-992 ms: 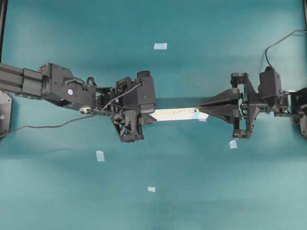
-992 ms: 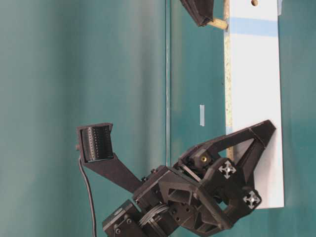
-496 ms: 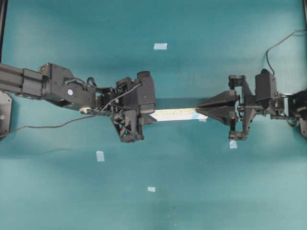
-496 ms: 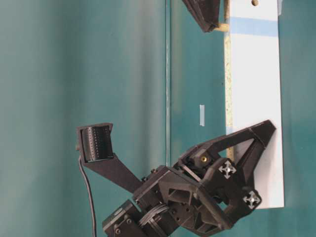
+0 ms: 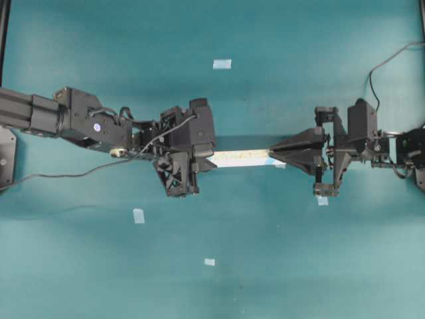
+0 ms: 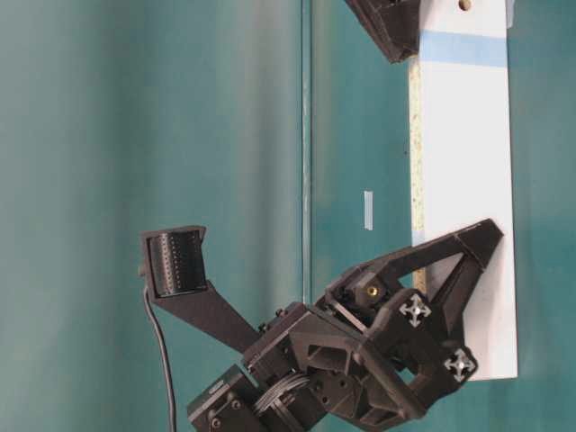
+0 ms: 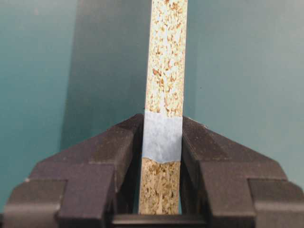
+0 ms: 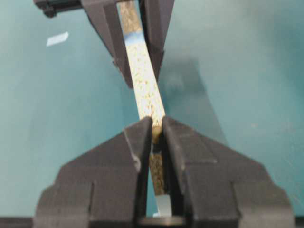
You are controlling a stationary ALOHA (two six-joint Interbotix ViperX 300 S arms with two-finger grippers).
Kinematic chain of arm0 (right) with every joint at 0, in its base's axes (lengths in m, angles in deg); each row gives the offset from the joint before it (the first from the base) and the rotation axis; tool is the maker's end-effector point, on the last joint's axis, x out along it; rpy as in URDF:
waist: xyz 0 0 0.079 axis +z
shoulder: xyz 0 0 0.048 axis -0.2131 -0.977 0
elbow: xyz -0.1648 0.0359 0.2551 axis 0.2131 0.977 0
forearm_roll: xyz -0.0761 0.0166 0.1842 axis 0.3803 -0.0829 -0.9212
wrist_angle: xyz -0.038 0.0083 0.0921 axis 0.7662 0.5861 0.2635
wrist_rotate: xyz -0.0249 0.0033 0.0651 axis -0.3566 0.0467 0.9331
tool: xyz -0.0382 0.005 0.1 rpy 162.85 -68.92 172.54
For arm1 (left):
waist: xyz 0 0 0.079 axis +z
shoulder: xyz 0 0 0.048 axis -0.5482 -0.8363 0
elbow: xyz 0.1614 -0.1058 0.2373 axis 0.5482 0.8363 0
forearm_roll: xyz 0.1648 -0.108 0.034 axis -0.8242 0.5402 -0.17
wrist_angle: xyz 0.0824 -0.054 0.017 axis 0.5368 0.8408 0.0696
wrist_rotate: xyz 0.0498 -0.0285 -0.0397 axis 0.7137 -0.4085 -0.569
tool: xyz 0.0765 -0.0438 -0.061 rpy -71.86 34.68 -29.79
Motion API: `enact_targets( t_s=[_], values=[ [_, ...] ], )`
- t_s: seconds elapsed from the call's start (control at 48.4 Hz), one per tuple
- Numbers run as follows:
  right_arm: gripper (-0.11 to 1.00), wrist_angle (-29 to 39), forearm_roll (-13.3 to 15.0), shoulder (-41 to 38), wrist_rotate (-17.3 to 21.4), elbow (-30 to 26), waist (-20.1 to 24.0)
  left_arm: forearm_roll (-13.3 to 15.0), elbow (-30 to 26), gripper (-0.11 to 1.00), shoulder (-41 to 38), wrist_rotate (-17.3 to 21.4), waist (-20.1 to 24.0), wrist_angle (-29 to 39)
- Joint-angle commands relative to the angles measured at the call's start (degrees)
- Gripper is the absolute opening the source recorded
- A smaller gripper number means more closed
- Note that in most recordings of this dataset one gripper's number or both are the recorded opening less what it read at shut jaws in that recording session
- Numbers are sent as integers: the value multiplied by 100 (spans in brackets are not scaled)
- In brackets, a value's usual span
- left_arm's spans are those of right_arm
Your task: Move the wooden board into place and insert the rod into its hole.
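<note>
Found clamped on the wooden board (image 5: 242, 157) at its left end: left gripper (image 5: 206, 158), one finger pressed to each broad face, gripping across a pale-blue tape band (image 7: 162, 137). Held on edge, speckled chipboard edge up toward the overhead camera, white face toward the table-level camera. Running lengthwise between the two arms, near the middle of the teal table (image 5: 299, 266). Casting a shadow on the cloth alongside; unable to tell whether resting on it or lifted.

Seen at the far end of the board's white face: the hole (image 6: 464, 4), a small round dot just beyond a second blue band (image 6: 463, 48).

Positioned at that same end: right gripper (image 5: 272, 154), tips meeting the speckled edge beside the band in the table-level view. Jaws drawn nearly together, pinching a small tan stub, read as the rod (image 8: 156, 134); visible only in the right wrist view and somewhat blurred. Not seated in the hole. Unable to tell whether touching the edge.

Regarding edges and room: wide bare cloth on both long sides of the board. Scattered flat on the table, mostly well apart from the board: pale tape squares (image 5: 222, 64), one right beside its right end, one lying close under the right wrist. Trailing over the cloth near the left arm: a loose cable (image 5: 66, 175).
</note>
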Motion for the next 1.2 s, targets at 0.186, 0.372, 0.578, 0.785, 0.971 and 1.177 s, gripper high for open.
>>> enact_targets(
  t_s=[0.186,0.372,0.578,0.785,0.971,1.177],
  values=[
    [11,888,44,9,-18,-26,53,0,-18,21,141,-26,18,18],
    [11,1318,79,79,-18,-149,70,-9,-18,21,149,9,18,18],
    [11,1354,88,97,-26,-237,79,-9,-18,22,141,9,18,18],
    [11,1380,211,149,-26,-246,97,-9,-18,23,141,18,18,18],
    [11,1591,220,334,-26,-237,97,0,-18,23,141,18,0,18],
    [40,1863,193,747,-97,-246,97,-9,-18,22,141,9,9,18]
  ],
)
